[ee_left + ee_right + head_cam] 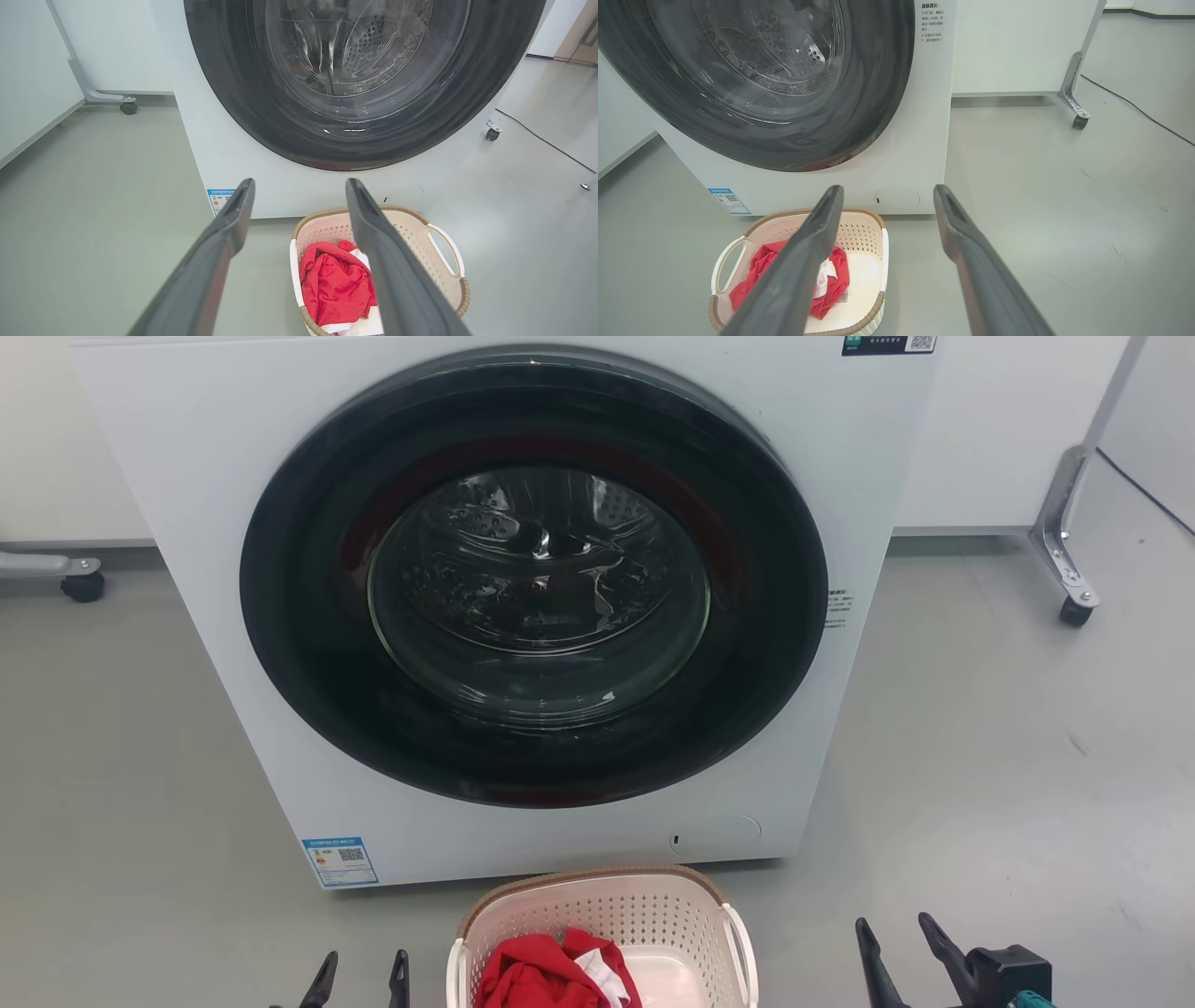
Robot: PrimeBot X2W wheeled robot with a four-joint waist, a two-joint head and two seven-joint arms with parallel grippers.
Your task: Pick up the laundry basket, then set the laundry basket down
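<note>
1. Left gripper (pixel 362 978): fingers spread apart, nothing between them. It sits low at the head view's bottom edge, just left of the laundry basket (pixel 607 901) and apart from it.
2. Right gripper (pixel 893 933): fingers likewise parted and empty. It is on the basket's right, farther off than the left one.
3. Basket: upright on the grey floor (pixel 980 756) between the two grippers, close before the lower front edge of the washer (pixel 233 476), under its round door (pixel 532 569). It seems to stand just clear of the washer, though contact is hard to judge from these angles.
4. Contents: red garment (pixel 537 975) heaped toward the basket's left side, with a scrap of white cloth (pixel 607 987) against it. The bottom is bare on the right.
5. Both white side handles are free of the fingers.
6. Blue label (pixel 340 861) at the washer front's lower left corner.
</note>
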